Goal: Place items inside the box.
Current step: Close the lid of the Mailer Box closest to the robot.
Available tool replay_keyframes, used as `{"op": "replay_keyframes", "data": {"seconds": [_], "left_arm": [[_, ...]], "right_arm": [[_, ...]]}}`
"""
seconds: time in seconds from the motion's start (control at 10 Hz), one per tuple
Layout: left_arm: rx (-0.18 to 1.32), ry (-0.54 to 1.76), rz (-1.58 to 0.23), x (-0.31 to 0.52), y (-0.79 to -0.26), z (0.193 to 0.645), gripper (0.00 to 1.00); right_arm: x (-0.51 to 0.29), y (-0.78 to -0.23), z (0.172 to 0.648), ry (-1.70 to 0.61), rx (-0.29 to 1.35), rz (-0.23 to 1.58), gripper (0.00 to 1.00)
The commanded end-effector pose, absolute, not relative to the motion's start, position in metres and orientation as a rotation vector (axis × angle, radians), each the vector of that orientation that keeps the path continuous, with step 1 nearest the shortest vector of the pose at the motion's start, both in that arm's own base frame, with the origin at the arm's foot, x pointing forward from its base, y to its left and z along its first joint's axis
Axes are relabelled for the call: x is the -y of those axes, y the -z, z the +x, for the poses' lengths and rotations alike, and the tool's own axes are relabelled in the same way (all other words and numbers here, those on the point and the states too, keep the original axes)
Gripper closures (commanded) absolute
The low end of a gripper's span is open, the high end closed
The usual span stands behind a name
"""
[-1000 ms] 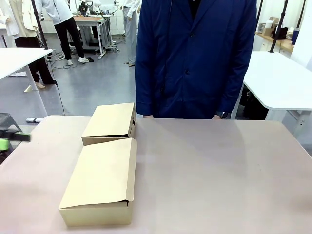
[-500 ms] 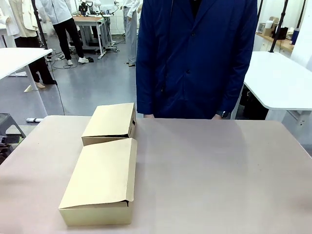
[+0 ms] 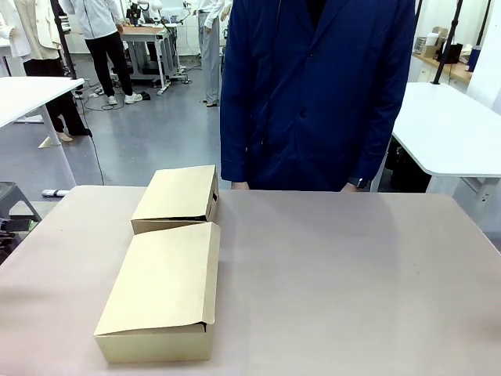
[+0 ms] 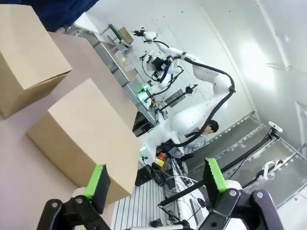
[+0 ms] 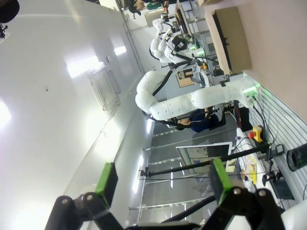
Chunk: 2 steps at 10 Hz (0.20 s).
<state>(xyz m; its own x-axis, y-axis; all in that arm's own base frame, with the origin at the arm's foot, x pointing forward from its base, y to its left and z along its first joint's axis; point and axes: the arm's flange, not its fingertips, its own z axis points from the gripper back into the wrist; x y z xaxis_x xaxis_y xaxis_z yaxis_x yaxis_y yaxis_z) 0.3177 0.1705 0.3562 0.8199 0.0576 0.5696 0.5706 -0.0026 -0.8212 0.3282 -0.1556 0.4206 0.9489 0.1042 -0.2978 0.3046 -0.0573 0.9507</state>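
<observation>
Two tan cardboard boxes lie side by side on the left half of the table, a larger near box (image 3: 164, 294) and a smaller far box (image 3: 178, 196), both with plain tops up. The items are out of view. My left gripper (image 4: 156, 179) is open and holds nothing; it looks across the table at the near box (image 4: 86, 129) and the far box (image 4: 29, 52). With its jaws open and nothing between them, my right gripper (image 5: 162, 179) points mostly at a white wall, a box (image 5: 230, 38) showing far off at the top right.
A person in a navy coat (image 3: 313, 94) stands at the far edge of the brown table (image 3: 352, 274), hands at its rim. White tables (image 3: 450, 129) flank the scene. My left arm (image 5: 192, 103) crosses the right wrist view.
My left gripper, a green pad at the front view's left edge a second ago, has drawn back out of that picture. The boxes have not moved.
</observation>
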Motion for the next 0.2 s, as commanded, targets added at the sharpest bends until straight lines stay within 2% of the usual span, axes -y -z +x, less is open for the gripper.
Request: {"op": "replay_keyframes", "data": {"seconds": [0.0,0.1], "left_arm": [[0.527,0.448,-1.544,-0.1687,-0.3558,0.3124,0.0],[0.527,0.448,-1.544,-0.1687,-0.3558,0.3124,0.0]], "right_arm": [[0.1548,-0.4253,0.3262,0.184,-0.332,1.627,0.0],[0.1548,-0.4253,0.3262,0.184,-0.332,1.627,0.0]]}}
